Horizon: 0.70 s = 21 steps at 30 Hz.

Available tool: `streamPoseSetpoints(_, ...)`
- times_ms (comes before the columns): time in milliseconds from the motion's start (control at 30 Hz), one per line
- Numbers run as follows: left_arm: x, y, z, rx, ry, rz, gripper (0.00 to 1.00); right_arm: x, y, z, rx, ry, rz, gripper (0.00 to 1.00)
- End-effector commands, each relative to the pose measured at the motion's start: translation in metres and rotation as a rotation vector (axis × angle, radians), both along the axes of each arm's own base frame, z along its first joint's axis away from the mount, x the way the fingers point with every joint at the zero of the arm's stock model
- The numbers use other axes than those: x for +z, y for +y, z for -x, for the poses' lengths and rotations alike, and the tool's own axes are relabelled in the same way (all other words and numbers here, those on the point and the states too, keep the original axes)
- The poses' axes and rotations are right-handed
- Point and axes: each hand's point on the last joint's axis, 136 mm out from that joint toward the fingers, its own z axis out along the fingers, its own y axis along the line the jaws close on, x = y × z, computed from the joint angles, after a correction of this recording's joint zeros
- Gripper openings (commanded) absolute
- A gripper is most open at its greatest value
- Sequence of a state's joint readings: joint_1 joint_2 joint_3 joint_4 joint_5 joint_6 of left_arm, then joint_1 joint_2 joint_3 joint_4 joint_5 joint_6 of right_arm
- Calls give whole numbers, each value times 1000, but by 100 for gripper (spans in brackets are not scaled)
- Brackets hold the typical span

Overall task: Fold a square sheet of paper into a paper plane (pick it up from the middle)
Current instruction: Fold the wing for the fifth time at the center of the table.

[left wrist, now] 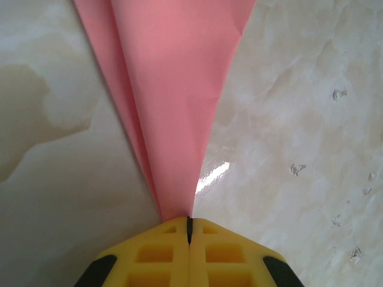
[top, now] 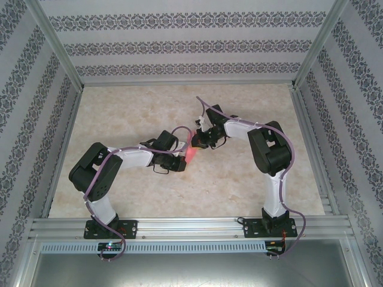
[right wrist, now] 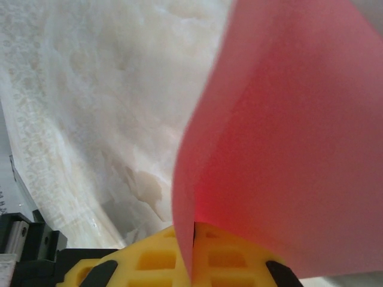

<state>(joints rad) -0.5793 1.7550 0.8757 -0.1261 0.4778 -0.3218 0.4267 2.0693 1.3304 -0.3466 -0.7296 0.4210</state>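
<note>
Near the middle of the pale marbled table (top: 251,179), my left gripper (left wrist: 189,224) was pinched shut on the pointed tip of the pink paper plane (left wrist: 173,89), and my right gripper (right wrist: 192,232) was closed on its wider, curving part, the paper spanning between them.

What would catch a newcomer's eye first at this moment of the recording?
The pink paper, bright against the pale marbled table, is held between the two arms at mid-table. The left pincer is shut on its narrow, folded tip. The right pincer is shut on a broader part that bends in a curve.
</note>
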Motion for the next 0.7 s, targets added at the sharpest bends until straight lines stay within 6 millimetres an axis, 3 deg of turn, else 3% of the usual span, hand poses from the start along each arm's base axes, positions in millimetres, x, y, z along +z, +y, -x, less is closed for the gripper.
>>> streamPoseSetpoints(0,-53,50,43,11,188,-223,0,11,14,-16,-5,-41,-70,0)
streamPoseSetpoints(233,-56,55,48,4,202,-242,0,6,21,-18,-36,5,-116,0)
streamPoseSetpoints(367,-54,53,48,3,207,-227,0,-6,21,-19,-44,19,-85,0)
streamPoseSetpoints(467,-41,45,42,13,188,-184,0,-19,14,-19,-57,29,-29,0)
streamPoseSetpoints(667,-10,29,21,68,129,-81,0,-26,10,-16,-68,37,13,0)
